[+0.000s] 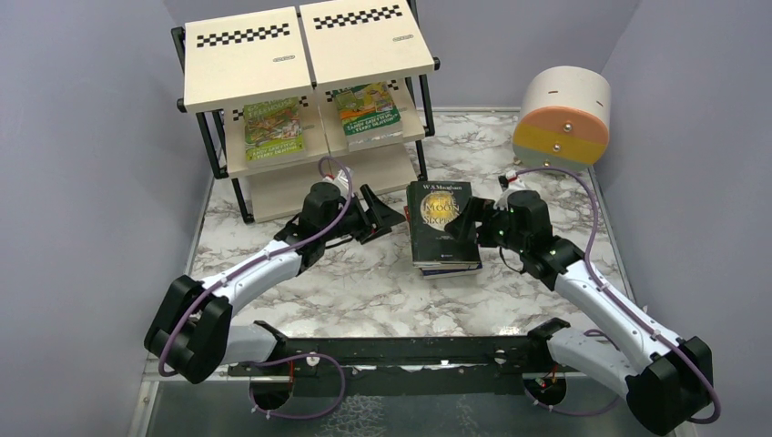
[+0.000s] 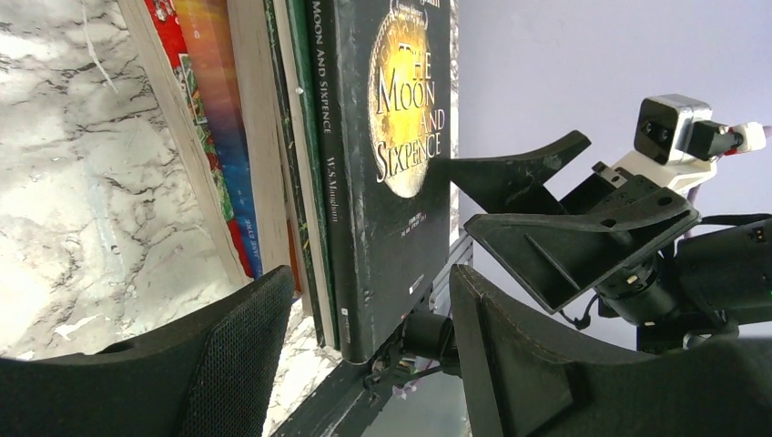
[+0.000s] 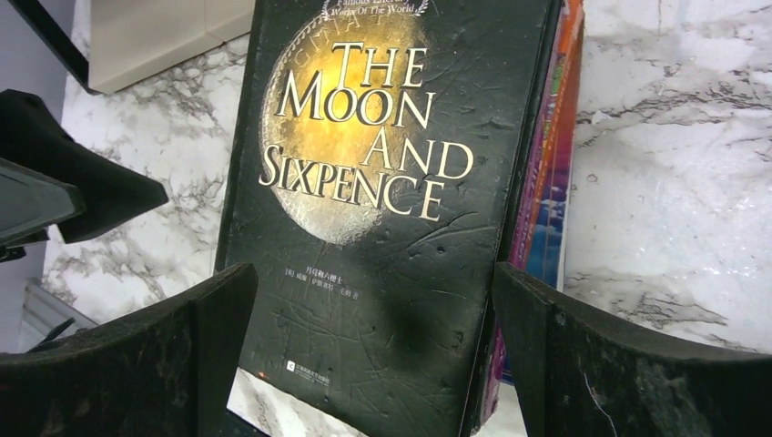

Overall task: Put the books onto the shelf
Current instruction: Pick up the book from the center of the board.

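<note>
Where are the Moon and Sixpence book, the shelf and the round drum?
Moon and Sixpence book (image 1: pixel 432 223): top view, front cover.
shelf (image 1: pixel 241 64): top view, top left board.
round drum (image 1: pixel 557 135): top view, orange band.

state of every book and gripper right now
The Moon and Sixpence, lying flat, cover up, topping the stack
books beneath it, stacked flat on the table
left green book, flat on the shelf middle board
right green book, flat beside it
left gripper, jaws open, empty
right gripper, jaws wide open, empty
</note>
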Robot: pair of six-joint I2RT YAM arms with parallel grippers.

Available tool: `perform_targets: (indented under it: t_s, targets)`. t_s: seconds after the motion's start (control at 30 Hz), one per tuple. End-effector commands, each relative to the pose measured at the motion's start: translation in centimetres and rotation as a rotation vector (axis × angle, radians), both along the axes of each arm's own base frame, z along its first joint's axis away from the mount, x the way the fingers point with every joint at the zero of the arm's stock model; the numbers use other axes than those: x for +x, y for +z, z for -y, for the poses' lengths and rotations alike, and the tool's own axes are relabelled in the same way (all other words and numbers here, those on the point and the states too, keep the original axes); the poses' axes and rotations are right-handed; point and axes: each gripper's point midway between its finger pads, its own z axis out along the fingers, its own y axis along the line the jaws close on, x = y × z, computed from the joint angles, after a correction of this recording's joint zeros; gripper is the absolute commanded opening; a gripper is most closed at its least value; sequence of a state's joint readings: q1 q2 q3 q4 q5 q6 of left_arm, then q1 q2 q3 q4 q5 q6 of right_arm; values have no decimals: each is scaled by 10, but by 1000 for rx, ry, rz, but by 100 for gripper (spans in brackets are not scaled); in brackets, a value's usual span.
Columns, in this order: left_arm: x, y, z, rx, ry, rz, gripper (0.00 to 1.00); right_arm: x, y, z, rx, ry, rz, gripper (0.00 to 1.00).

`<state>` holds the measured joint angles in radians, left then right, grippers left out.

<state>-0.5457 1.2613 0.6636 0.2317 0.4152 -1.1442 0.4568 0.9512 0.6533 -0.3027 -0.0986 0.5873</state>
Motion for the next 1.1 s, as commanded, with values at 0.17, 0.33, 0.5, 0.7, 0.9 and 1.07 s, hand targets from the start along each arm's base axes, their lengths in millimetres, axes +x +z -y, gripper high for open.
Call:
perform_targets:
  t_s: [0.17,0.33,0.5,0.7,0.9,1.07]
  targets:
    - [-3,-3,12,-7,-36,39,57,5,22,-22,81,92,85,97]
    - [-9,-12,20,-10,-73,21,56,6,20,-25,84,106,85,97]
    - [-14,-22,26,-5,-101,-3,56,8,19,-28,89,116,87,97]
    - [-16,-28,31,-5,-113,-13,56,9,19,-31,99,134,93,97]
    - [-19,-30,37,-18,-139,-21,56,10,18,-35,107,151,98,97]
    - [-24,-32,40,-26,-158,-31,56,10,18,-39,119,168,101,97]
